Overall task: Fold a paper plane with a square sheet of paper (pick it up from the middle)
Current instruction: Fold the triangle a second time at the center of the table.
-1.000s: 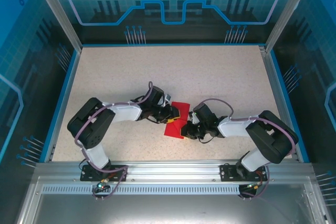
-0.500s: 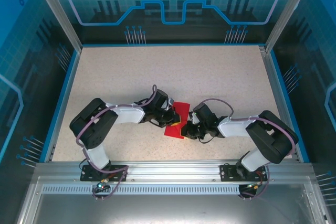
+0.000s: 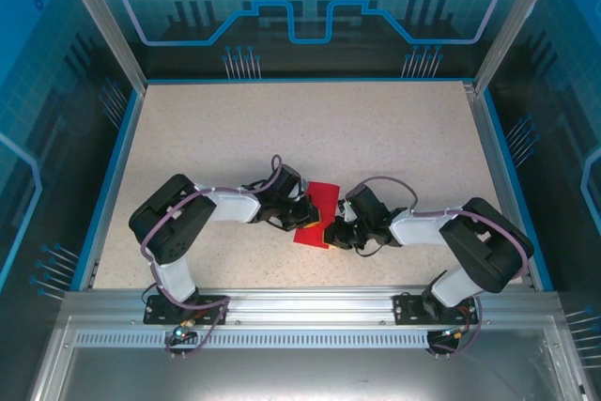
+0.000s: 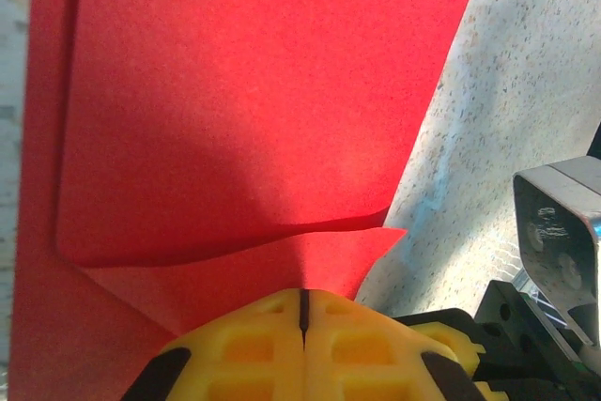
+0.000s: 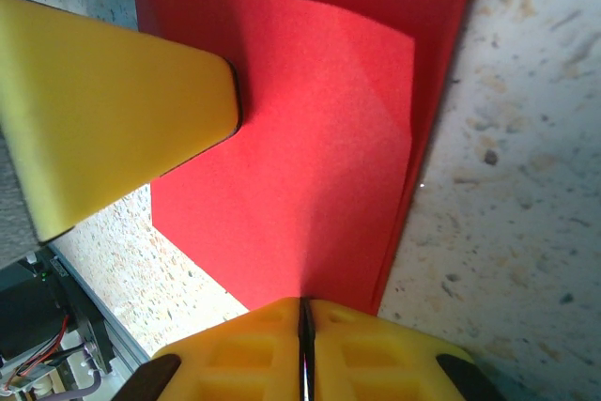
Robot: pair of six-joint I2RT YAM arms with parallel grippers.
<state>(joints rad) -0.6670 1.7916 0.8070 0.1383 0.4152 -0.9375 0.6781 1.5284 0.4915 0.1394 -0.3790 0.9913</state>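
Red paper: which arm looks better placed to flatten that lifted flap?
Left, probably. The left gripper has its shut fingertips right at the raised edge of the flap, over the red paper. The right gripper, also shut, is at the sheet's outer edge, seemingly steadying it.

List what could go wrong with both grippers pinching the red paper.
1. Left gripper and right gripper both look shut on the sheet; diverging motion could tear it.
2. The folded flap bows up along its edge, so the crease may set crooked.
3. Grippers sit very close; they might collide.
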